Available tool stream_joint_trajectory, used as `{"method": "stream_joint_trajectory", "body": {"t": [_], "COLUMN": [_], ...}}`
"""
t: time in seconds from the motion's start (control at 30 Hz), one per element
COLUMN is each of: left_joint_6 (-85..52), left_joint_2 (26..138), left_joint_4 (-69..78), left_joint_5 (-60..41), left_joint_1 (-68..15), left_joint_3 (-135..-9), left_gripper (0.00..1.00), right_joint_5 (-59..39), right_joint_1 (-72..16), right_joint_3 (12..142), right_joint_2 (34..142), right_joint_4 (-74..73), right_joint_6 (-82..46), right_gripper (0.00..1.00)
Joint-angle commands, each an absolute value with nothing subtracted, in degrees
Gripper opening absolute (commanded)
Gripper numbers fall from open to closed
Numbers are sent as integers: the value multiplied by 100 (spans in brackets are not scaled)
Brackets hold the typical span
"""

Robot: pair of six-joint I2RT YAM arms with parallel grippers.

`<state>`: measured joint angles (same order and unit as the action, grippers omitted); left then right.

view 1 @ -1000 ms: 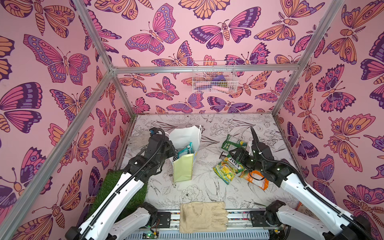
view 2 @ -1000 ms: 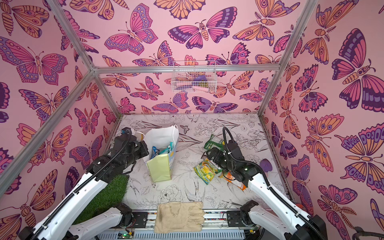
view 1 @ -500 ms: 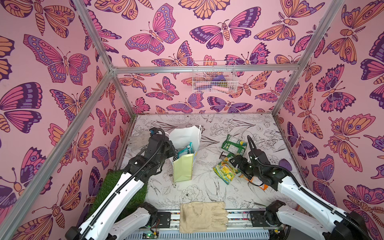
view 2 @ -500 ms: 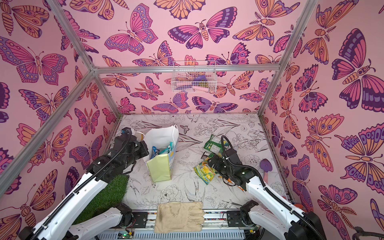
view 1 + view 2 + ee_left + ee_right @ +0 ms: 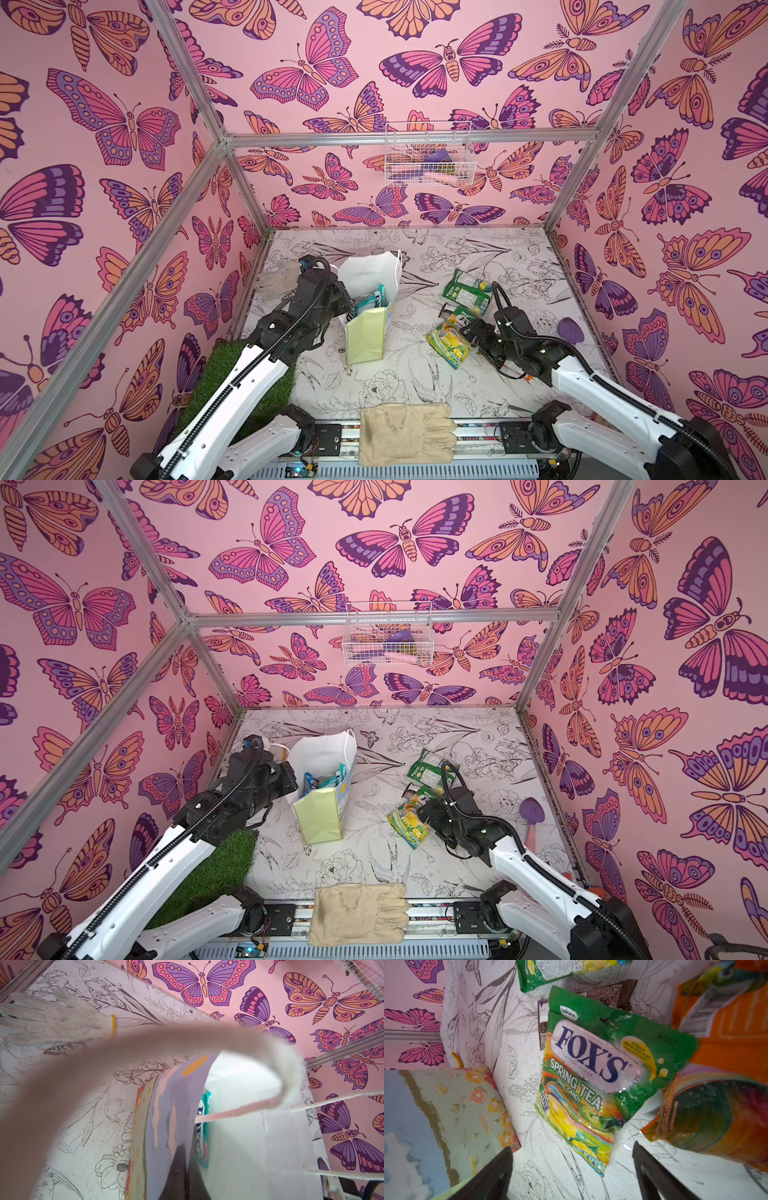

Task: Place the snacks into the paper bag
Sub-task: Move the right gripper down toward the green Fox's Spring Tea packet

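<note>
The white paper bag [image 5: 368, 336] stands upright left of centre, and teal snacks [image 5: 372, 296] show inside its mouth. My left gripper [image 5: 344, 300] is shut on the paper bag's wall [image 5: 172, 1118], with the dark fingers [image 5: 182, 1169] pinching the panel. My right gripper [image 5: 572, 1148] is open and low over the floor. A green-and-yellow Fox's packet [image 5: 593, 1076] lies just ahead of its fingertips, not gripped. In both top views that packet [image 5: 449, 348] [image 5: 409, 825] lies beside the right gripper [image 5: 473, 336] [image 5: 428, 816]. A green packet [image 5: 465, 286], a brown bar [image 5: 608, 993] and orange packets [image 5: 724, 1047] lie close by.
A beige glove [image 5: 405, 432] lies over the front rail. A grass mat [image 5: 232, 382] sits at front left, and a white knit glove [image 5: 52, 1018] lies behind the left arm. A purple trowel [image 5: 534, 812] rests by the right wall. A wire basket [image 5: 428, 156] hangs on the back wall.
My right arm has drawn back toward the front and dropped beside the yellow-green packet, with its jaws a little narrower. The left arm and the bag have not moved.
</note>
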<state>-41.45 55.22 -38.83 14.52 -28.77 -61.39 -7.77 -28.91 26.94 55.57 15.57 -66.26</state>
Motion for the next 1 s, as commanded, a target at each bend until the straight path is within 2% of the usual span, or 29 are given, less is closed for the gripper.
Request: {"method": "stream_joint_trajectory", "body": {"t": [0.0,0.63,0.97], "left_joint_6": [-4205,-4210,-4205], "left_joint_2": [5436,5445,5414], "left_joint_4": [-3725,-3727,-3726], "left_joint_5": [1441,1441,1450], "left_joint_1": [-2839,-2839,-2839], "left_joint_3": [-6073,-6038,-6038], "left_gripper": [0,0,0], "right_joint_5": [-702,-789,-817], "right_joint_1": [-2854,-2855,-2848], "right_joint_3": [2559,2514,2493], "right_joint_2": [5658,6523,6815], "right_joint_4": [1361,911,702], "right_joint_6": [-6877,-6996,-7024], "right_gripper": [90,87,70]}}
